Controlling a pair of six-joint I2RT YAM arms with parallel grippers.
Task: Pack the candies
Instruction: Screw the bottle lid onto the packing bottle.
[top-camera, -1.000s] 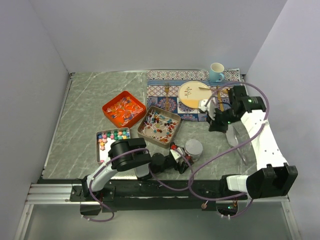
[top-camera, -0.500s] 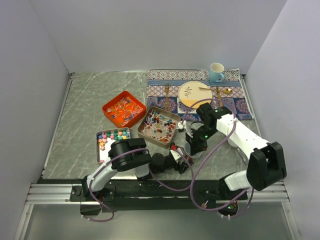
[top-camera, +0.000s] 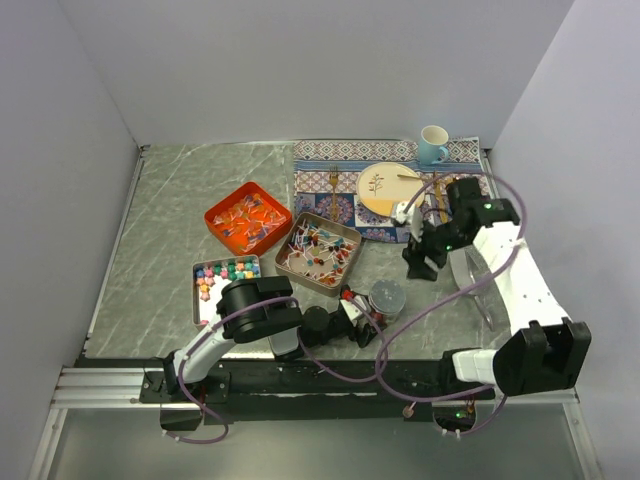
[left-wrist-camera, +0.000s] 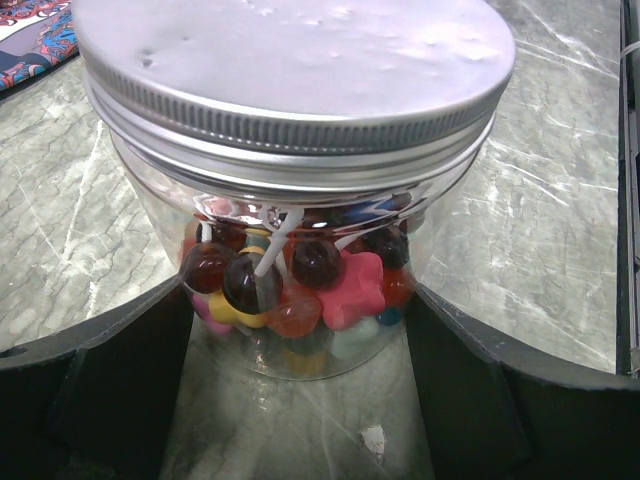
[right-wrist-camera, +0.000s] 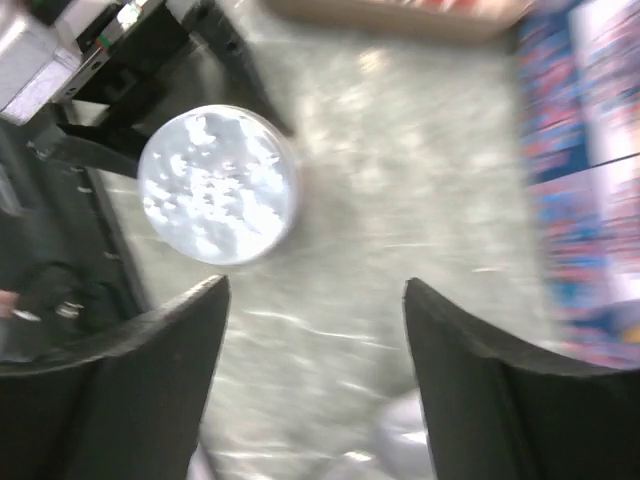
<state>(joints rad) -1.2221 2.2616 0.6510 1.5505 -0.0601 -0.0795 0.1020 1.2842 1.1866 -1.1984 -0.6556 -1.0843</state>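
Observation:
A clear jar (top-camera: 387, 297) with a silver screw lid (left-wrist-camera: 290, 60) stands near the front, holding round and star-shaped candies (left-wrist-camera: 350, 290). My left gripper (top-camera: 368, 315) is shut on the jar, with a finger pressed against each side (left-wrist-camera: 302, 292). More candies lie in an orange tray (top-camera: 248, 217), a brown tin (top-camera: 319, 250) and a silver tray (top-camera: 226, 280). My right gripper (top-camera: 420, 262) hangs open to the right of the jar and above it. Nothing is between its fingers (right-wrist-camera: 316, 283). In the right wrist view, the jar lid (right-wrist-camera: 218, 185) shows at the upper left.
A patterned placemat (top-camera: 330, 185) at the back carries a cream plate (top-camera: 385, 188), a fork and a spoon. A blue mug (top-camera: 432, 145) stands behind it. A clear plastic piece (top-camera: 478, 290) lies beside the right arm. Grey walls close in on both sides.
My right arm swung in over the jar half a second ago. It has since drawn back to the right and its jaws have opened. The left arm and jar have not moved.

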